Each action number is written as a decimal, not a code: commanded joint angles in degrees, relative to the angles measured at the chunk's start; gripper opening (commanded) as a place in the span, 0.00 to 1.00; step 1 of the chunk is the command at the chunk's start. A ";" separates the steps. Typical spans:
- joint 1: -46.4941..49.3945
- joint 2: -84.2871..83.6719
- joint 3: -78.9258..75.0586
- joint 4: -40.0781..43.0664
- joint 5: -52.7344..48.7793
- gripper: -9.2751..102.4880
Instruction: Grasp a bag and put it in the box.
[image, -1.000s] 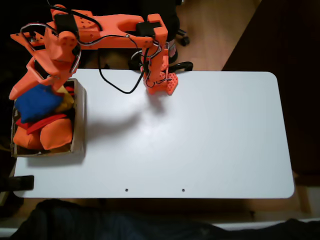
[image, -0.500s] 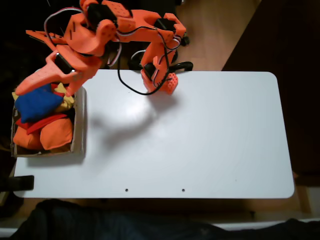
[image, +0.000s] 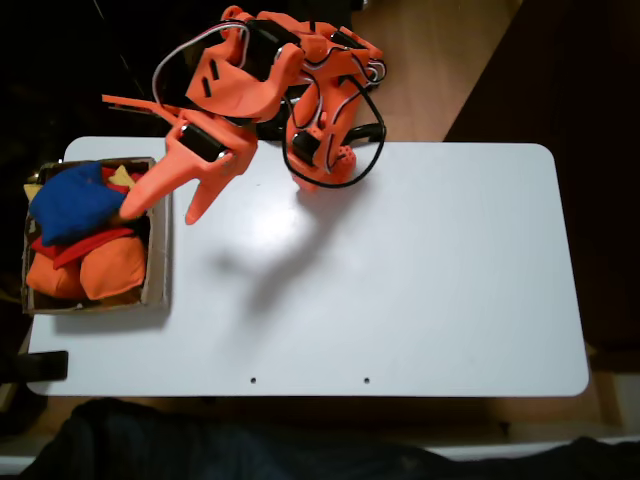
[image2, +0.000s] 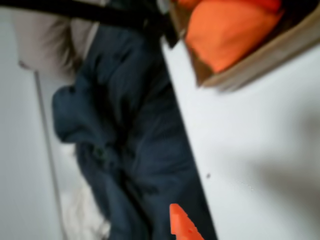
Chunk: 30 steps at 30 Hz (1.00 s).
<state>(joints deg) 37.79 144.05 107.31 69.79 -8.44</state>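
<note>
The royal-blue bag (image: 72, 201) lies in the brown cardboard box (image: 157, 270) at the table's left edge, on top of orange, red and yellow beanbags. My orange gripper (image: 160, 212) hangs open over the box's right wall, holding nothing. One finger points at the blue bag's right side and the other reaches over the white table. In the wrist view an orange fingertip (image2: 181, 226) shows at the bottom. The box corner (image2: 250, 61) with an orange beanbag (image2: 227, 31) sits at the top right.
The white table (image: 400, 270) stretches to the right of the box. The arm's base (image: 320, 150) stands at the table's far edge. Dark blue cloth (image2: 130, 125) lies beyond the table's front edge. A black clamp (image: 40, 366) sits at the front-left corner.
The gripper has swung right and lifted away from the box interior. The blue bag stays behind in the box, resting on the other beanbags.
</note>
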 joint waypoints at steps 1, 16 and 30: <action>-3.34 3.60 1.93 -2.29 1.76 0.75; -16.26 17.40 13.27 -10.63 4.83 0.48; -28.56 28.21 21.88 -13.80 5.63 0.17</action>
<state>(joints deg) 11.16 171.12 128.85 56.95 -3.08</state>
